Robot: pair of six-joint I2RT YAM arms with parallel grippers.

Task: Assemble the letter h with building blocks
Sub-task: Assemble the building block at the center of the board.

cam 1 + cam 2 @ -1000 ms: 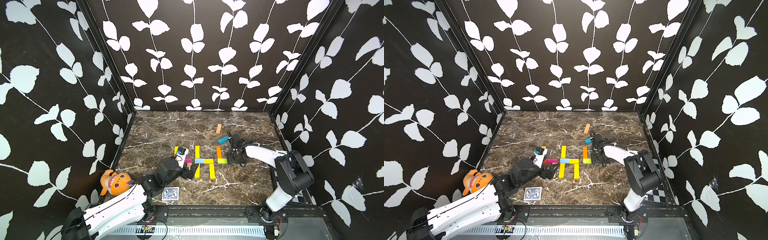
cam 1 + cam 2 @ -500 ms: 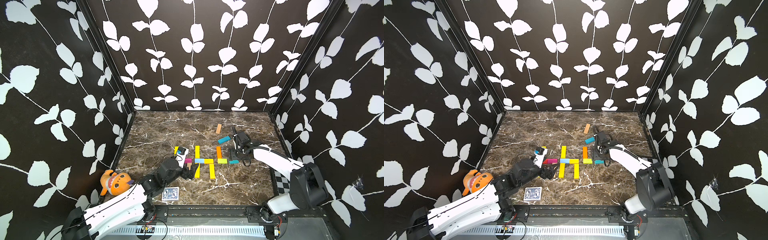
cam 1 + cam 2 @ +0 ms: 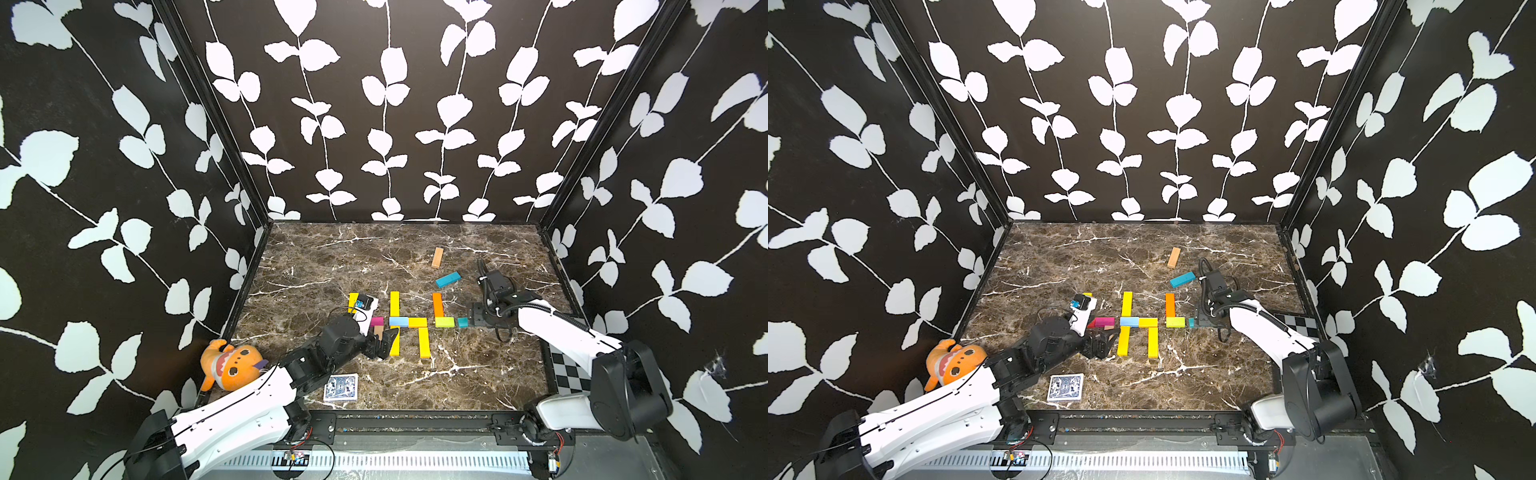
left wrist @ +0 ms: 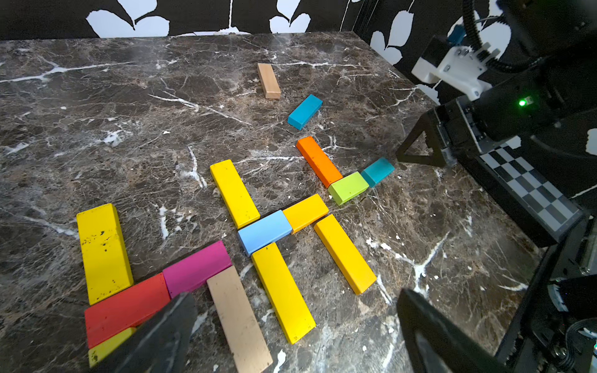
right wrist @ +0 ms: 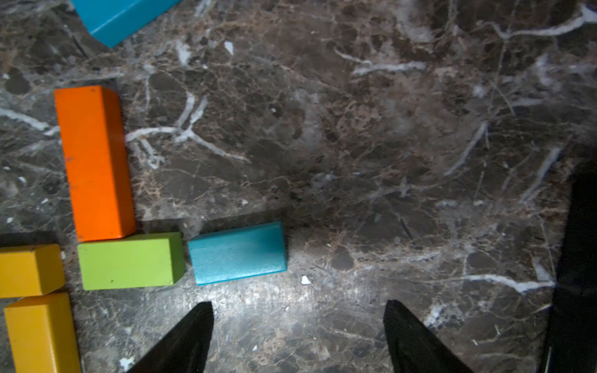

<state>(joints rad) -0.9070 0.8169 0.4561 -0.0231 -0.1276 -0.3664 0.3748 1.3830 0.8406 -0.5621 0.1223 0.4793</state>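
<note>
Marble bench (image 3: 332, 257) seen from above, with coloured building blocks (image 3: 394, 303) laid flat near its middle. Taking the far wall as 12 o'clock, the letter h (image 3: 417, 322) sits at the centre. Two yellow bars make its stem, a light blue bar and a yellow one its crossbar, and one yellow bar its leg, all touching.

At its 3 o'clock an orange bar (image 3: 437, 304), a green bar (image 3: 444, 322) and a small teal block (image 3: 462, 322) form a partial second shape. The teal block lies just beside the green bar. Your right hand (image 5: 297, 305) rests low at 3 o'clock of that teal block, fingers spread, nothing between them. Your left hand (image 4: 295, 295) sits at 8 o'clock of the h, spread wide and empty. A tan bar (image 4: 239, 319) lies on the bench between its fingers, not gripped. A loose teal bar (image 3: 448, 279) and a second tan bar (image 3: 437, 257) lie at 1 o'clock, well apart from the shapes.

Expect these blocks to be light, stiff and smooth-painted, likely to skid on polished stone. Take one across its two long sides at mid-length, coming straight down, so you do not nudge its neighbours.

In both top views your left arm (image 3: 249, 399) covers much of the group at 9 o'clock of the h, beside the pink bar (image 3: 377, 321). In the left wrist view a finger cuts off that group's lowest yellow bar. Whether the right fingertips touch the bench cannot be told.
</note>
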